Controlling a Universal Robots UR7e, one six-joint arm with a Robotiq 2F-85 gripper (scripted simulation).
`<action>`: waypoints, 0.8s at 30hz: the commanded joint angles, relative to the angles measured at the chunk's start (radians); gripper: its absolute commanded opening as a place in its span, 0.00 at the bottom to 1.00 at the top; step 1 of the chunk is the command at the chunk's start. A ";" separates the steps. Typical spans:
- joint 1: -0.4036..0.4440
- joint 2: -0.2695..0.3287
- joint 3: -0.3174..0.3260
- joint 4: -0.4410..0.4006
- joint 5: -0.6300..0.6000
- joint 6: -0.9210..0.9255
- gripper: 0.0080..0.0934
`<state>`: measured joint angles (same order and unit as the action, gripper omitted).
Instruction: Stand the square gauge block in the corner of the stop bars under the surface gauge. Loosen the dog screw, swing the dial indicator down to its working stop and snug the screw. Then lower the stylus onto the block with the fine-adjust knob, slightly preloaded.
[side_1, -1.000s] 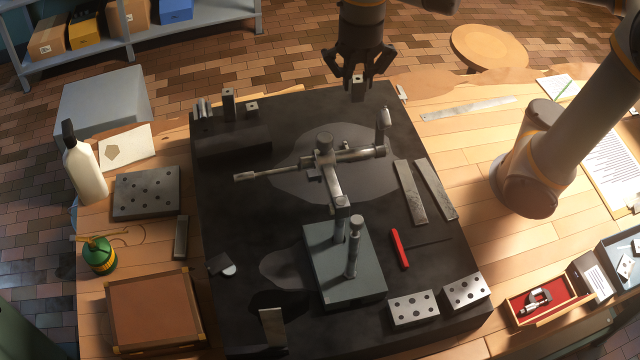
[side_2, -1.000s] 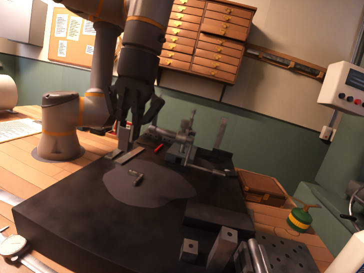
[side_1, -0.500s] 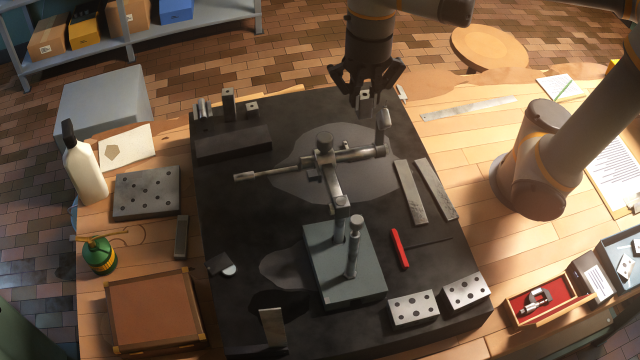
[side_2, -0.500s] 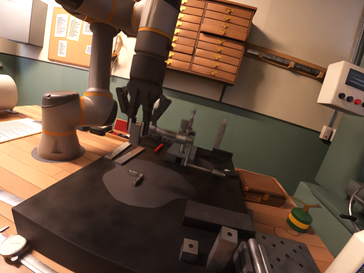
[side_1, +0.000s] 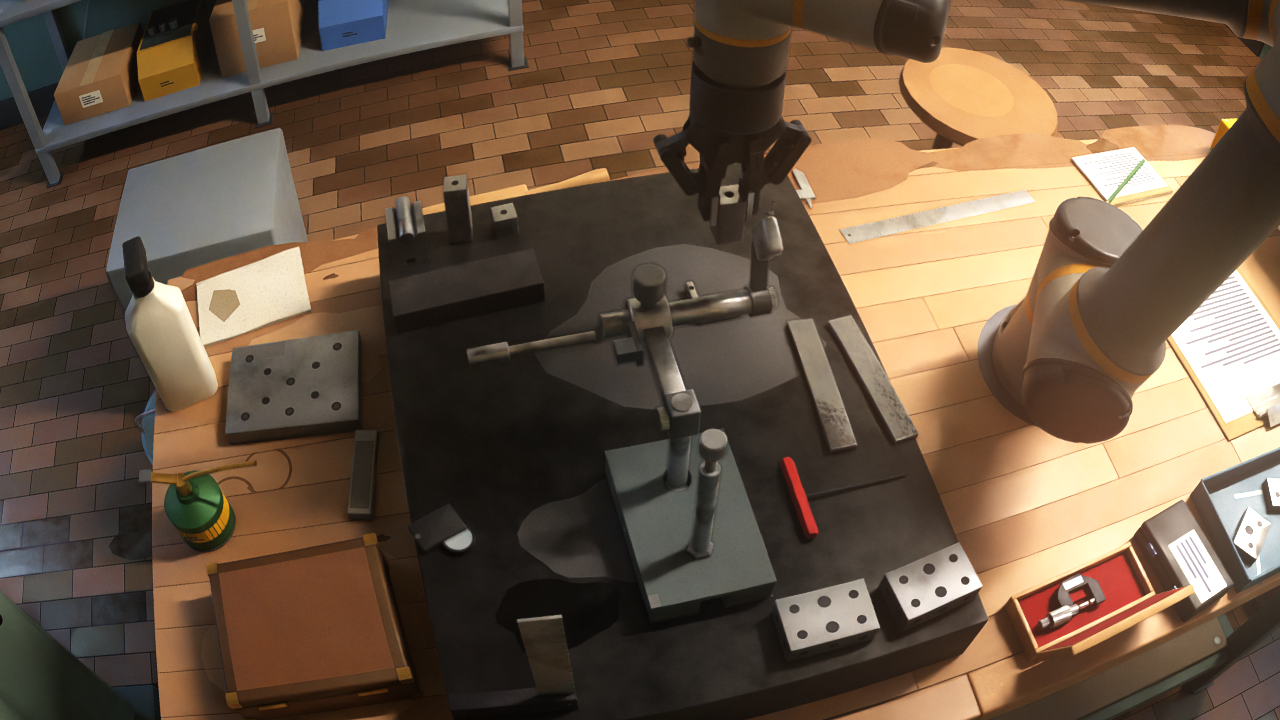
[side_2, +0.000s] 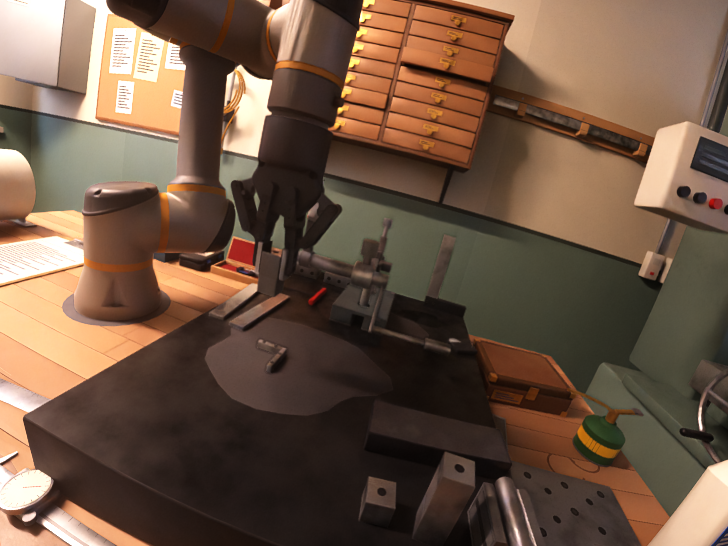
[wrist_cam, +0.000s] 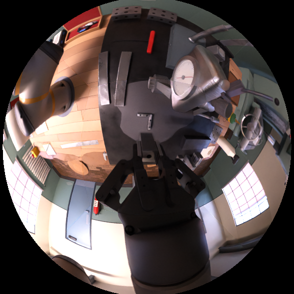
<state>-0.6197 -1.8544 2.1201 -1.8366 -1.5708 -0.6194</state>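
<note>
On the black surface plate stands the surface gauge (side_1: 685, 466), its arm reaching over a paler patch. The L-shaped stop bars (side_2: 271, 352) (wrist_cam: 146, 118) lie on that patch, partly under the arm (side_1: 627, 351). The square gauge block (side_1: 729, 215) (side_2: 270, 271) (wrist_cam: 148, 153) hangs upright in my closed gripper (side_1: 729, 201) (side_2: 275, 258) (wrist_cam: 148, 157), in the air above the plate's far side. It is apart from the stop bars. The dial indicator (wrist_cam: 189, 78) (side_1: 767, 240) stands raised at the arm's end, beside the block.
Two flat steel parallels (side_1: 850, 376) lie on the plate's right side. A red-handled key (side_1: 799, 497) lies near the gauge base. Other gauge blocks (side_1: 456, 210) and a dark bar (side_1: 465, 285) sit at the plate's far left. My arm's base (side_1: 1065, 340) stands on the wooden bench.
</note>
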 joint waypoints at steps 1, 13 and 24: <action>0.000 0.000 0.002 -0.004 0.000 0.000 0.00; 0.000 0.021 0.052 -0.074 0.000 0.000 0.00; 0.000 0.052 0.108 -0.162 0.000 0.000 0.00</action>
<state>-0.6194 -1.8018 2.2300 -1.9988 -1.5708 -0.6194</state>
